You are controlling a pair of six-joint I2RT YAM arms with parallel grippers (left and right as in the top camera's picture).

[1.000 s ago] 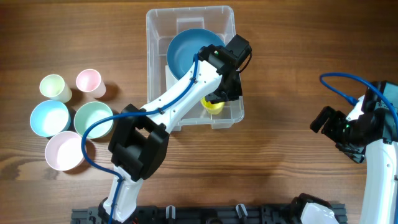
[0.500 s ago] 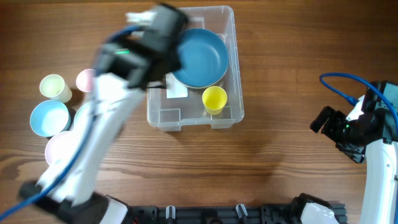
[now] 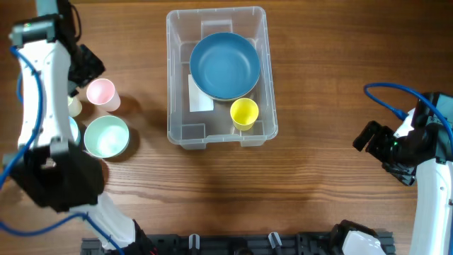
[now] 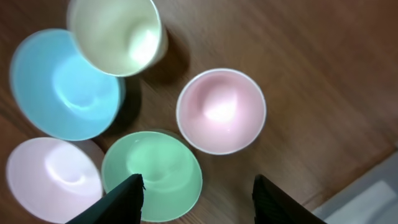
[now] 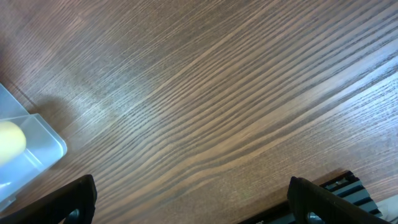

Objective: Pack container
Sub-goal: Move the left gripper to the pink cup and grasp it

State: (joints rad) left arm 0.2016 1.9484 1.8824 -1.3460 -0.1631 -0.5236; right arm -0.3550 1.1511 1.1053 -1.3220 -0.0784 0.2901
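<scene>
Fills every view with a brown wooden desk [image 3: 318, 57], grain running left to right, and a dark rail [image 3: 233, 244] along the near edge. Sets the container [image 3: 182, 132] toward the far edge, a little left of the middle, mouth upward, long axis running from far edge to near edge. Holds a dark blue bowl [image 3: 225, 65] at its far end, a yellow cup [image 3: 244, 112] upright by the near right corner and a white label [image 3: 199, 95] on the left side.

Hangs the left pincer [image 4: 198, 200] near the left edge, part open and gripping nothing, above a pink cup [image 4: 221, 111], a green bowl [image 4: 152, 174], a pale yellow cup [image 4: 118, 34], a light blue bowl [image 4: 62, 84] and a pink bowl [image 4: 50, 180], all clustered together. Keeps the right pincer [image 5: 193, 202] near the right edge, spread wide and likewise empty over bare wood.
</scene>
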